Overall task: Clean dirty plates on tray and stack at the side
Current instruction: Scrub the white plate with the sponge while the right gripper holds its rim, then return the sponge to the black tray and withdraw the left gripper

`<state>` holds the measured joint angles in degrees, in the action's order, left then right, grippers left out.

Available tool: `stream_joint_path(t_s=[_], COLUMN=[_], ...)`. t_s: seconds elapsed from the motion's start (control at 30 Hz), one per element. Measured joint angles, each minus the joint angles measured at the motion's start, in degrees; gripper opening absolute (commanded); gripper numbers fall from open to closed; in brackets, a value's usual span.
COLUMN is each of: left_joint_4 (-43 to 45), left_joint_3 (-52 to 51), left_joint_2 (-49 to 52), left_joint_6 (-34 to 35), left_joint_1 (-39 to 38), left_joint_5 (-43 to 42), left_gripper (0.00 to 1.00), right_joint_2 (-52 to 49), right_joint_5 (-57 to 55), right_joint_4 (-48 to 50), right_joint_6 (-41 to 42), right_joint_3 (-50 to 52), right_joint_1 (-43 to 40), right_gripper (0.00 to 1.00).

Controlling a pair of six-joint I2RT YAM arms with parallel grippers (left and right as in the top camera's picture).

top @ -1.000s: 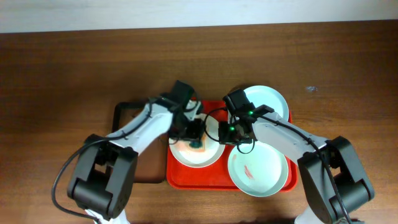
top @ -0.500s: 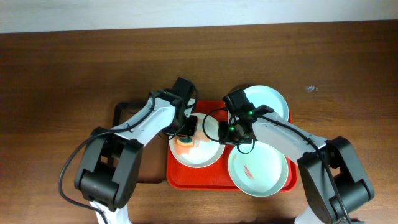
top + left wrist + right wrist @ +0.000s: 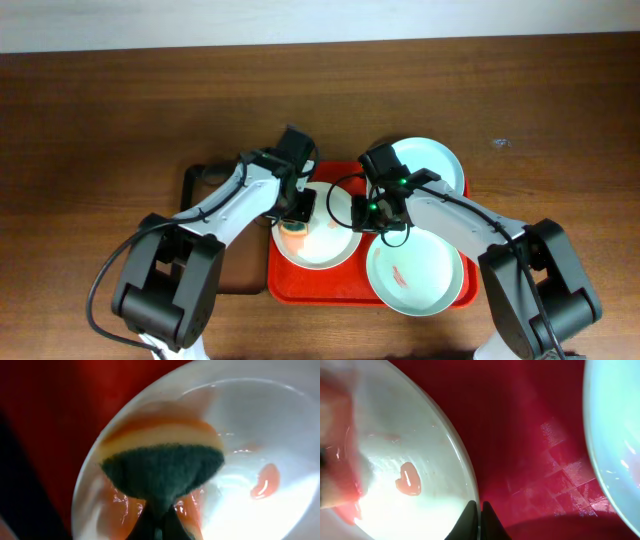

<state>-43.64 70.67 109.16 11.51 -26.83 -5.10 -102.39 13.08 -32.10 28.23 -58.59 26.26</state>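
Note:
The red tray (image 3: 300, 287) holds three plates. The left plate (image 3: 332, 246) has a red smear, which shows in the left wrist view (image 3: 265, 483) and in the right wrist view (image 3: 408, 479). My left gripper (image 3: 298, 212) is shut on an orange sponge (image 3: 293, 229) and presses its orange face on this plate's left part. My right gripper (image 3: 368, 212) is shut on the same plate's right rim (image 3: 470, 491), fingertips (image 3: 480, 512) pinched. The front right plate (image 3: 425, 285) has red smears. The back right plate (image 3: 437, 165) looks clean.
A narrow black tray with a brown base (image 3: 203, 180) lies directly left of the red tray, partly under my left arm. Brown tabletop (image 3: 120, 110) surrounds both trays. In the right wrist view, red tray floor (image 3: 520, 435) separates the held plate from another plate (image 3: 615, 435).
My left gripper has slid the sponge from the plate's middle to its left part, leaving an orange film. My right gripper has kept its hold on the rim.

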Motion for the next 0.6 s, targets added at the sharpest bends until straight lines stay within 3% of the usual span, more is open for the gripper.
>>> stream_joint_path(t_s=[0.13,0.23,0.3,0.37,0.47,0.6], left_joint_4=[3.5,2.7,1.4,-0.3,-1.3,1.7], left_joint_3=[-3.7,-4.9,-3.6,-1.6,-0.1,-2.9], left_joint_2=[-1.2,-1.2,-1.2,-3.6,-7.8,-4.6], left_joint_6=[1.6,1.6,1.6,1.6,1.6,1.6], left_joint_1=[0.4,0.6,0.8,2.7,3.6,2.9], left_joint_5=[-3.3,-16.2,-19.8,-18.2,-8.3,-3.1], left_gripper=[0.00,0.00,0.00,0.00,0.00,0.00], right_joint_2=[0.0,0.0,0.0,0.0,0.0,0.0], right_joint_5=[0.0,-0.1,-0.1,-0.1,-0.1,-0.1], right_joint_4=[0.0,0.0,0.0,0.0,0.0,0.0], right_joint_6=[0.0,0.0,0.0,0.0,0.0,0.0], right_joint_3=[0.0,0.0,0.0,0.0,0.0,0.0], right_joint_1=[0.0,0.0,0.0,0.0,0.0,0.0], right_gripper=[0.04,0.04,0.04,0.04,0.04,0.04])
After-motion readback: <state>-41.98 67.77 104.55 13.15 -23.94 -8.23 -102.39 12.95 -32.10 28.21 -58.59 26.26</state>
